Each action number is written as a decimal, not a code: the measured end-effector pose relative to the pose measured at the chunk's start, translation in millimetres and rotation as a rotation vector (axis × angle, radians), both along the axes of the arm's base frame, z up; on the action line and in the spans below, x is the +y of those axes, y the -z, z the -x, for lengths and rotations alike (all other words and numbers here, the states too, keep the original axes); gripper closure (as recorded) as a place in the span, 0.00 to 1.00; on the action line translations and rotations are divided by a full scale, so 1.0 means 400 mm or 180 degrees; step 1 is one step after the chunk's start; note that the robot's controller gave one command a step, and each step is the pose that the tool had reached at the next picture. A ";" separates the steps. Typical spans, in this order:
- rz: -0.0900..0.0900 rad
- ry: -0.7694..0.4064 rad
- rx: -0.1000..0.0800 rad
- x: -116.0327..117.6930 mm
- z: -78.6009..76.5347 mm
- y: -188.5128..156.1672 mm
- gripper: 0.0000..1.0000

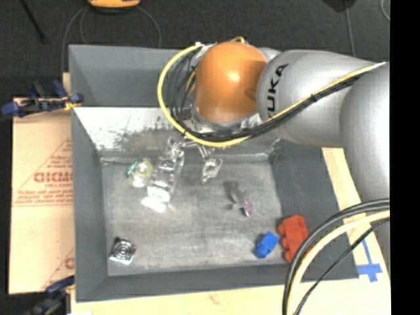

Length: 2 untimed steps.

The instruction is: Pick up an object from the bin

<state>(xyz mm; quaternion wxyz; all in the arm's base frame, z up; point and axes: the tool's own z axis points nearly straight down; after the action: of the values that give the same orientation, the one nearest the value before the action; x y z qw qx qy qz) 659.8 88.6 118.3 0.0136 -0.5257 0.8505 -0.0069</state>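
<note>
Camera view is showing, nearest the front wall of the grey metal bin [85,195], a small silvery square metal piece [123,250] lying in the front left corner. Toward the front right, a blue plastic block [266,245] is sitting just beside a red knobbly plastic block [293,232]. Farther in, a small grey-and-purple piece [241,202] is lying alone on the bare floor. To its left a clear and white plastic piece [158,190] is lying with its long axis running from the front left toward the back right, and a small round green-and-white object [140,170] is resting just beside its far end. Behind these, the gripper [191,163] is hanging low near the back wall with its two fingers standing apart and nothing between them. One finger is sitting right at the clear piece's far end, though contact cannot be told. That piece is the nearest thing, lying off to the view's left and toward the front of the fingers' gap. Any grasp of it would likely be calling for a shift that way, with the fingers straddling its narrow width. Farthest back, the arm's orange cover [226,81] is looming above the bin's rear wall.
</note>
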 end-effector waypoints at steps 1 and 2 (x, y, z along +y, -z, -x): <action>0.0007 -0.0765 0.0083 0.045 0.016 0.053 0.00; 0.0019 -0.1610 0.0044 0.076 0.021 0.076 0.00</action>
<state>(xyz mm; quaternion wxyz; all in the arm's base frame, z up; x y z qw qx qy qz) 651.3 119.0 88.0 0.0076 -0.7219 0.6919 -0.0022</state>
